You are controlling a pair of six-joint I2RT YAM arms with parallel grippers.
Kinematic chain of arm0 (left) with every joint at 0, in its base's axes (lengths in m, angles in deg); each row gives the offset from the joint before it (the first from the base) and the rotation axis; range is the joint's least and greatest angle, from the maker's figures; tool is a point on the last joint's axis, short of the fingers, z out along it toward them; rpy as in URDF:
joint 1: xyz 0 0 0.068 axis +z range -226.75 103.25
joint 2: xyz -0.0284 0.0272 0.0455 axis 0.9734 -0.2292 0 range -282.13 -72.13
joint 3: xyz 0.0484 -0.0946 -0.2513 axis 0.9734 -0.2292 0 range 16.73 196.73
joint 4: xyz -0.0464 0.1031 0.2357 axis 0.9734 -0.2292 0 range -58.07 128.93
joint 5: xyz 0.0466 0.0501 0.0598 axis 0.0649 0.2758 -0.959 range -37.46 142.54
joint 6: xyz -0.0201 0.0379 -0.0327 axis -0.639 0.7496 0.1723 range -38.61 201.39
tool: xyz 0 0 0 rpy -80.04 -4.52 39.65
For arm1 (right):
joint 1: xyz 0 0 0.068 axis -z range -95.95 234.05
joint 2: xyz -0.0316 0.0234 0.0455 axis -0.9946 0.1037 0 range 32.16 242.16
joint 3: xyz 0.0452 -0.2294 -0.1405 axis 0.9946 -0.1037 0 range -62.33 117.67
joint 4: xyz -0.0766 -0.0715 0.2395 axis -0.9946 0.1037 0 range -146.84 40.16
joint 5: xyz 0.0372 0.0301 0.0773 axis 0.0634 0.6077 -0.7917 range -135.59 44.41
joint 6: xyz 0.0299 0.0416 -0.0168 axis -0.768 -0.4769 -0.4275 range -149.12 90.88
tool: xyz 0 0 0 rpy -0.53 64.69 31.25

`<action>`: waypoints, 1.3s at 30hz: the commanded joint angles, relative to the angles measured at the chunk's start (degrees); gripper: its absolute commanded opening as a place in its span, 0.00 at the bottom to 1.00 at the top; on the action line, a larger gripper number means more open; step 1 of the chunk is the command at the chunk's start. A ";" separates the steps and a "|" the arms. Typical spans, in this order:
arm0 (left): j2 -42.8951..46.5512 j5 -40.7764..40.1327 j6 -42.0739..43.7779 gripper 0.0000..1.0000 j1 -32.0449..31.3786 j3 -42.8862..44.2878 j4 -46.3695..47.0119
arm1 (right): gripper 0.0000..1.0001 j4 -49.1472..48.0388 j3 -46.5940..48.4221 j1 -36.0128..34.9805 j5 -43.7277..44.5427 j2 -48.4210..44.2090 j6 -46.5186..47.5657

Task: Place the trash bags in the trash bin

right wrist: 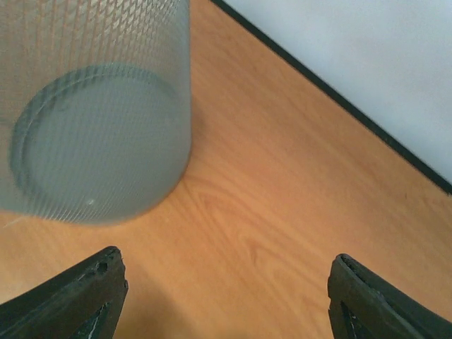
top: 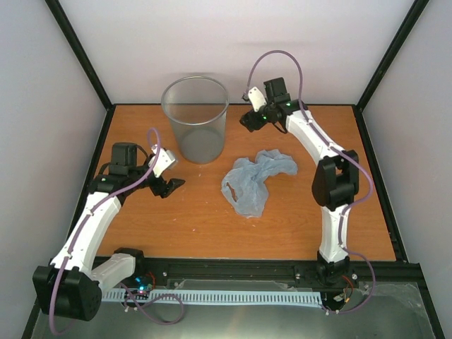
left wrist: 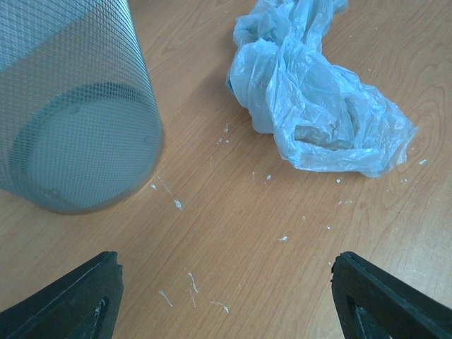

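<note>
ahead of the released left gripper (left wrist: 226, 279), slightly right, lies the crumpled trash bag (left wrist: 311, 106); the bin (left wrist: 70, 106) stands ahead-left. right gripper (right wrist: 226, 282) is released too. better to pinch the thick middle.

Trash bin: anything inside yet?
The trash bin looks empty: only its bare base shows through the hazy wall, which could hide small scraps. The trash bag lies outside it.

Trash bin (top: 198, 134) of see-through grey metal mesh; trash bags (top: 251, 185) thin, crinkled, glossy film; table (top: 176, 226) smooth wood-grain.
</note>
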 commanded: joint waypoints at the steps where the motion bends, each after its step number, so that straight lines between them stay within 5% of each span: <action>1: 0.39 1.76 0.38 0.82 0.24 -1.42 1.07 | 0.77 3.49 -5.63 0.17 -2.05 -11.87 -0.50; 9: 3.22 1.36 -3.34 0.82 0.69 -6.98 3.74 | 0.53 8.49 -27.38 -9.57 -3.81 -30.17 6.06; 17: 4.52 -1.27 -5.75 0.84 2.52 -8.27 6.31 | 0.40 7.81 -40.58 -22.03 1.03 -34.26 8.41; 27: 5.24 -2.50 -4.65 0.84 3.19 -8.26 6.08 | 0.40 4.18 -40.15 -25.08 6.69 -26.34 3.79; 39: 5.75 -2.55 -4.25 0.85 3.49 -8.04 5.90 | 0.58 -0.35 -39.94 -25.24 12.67 -16.94 -2.96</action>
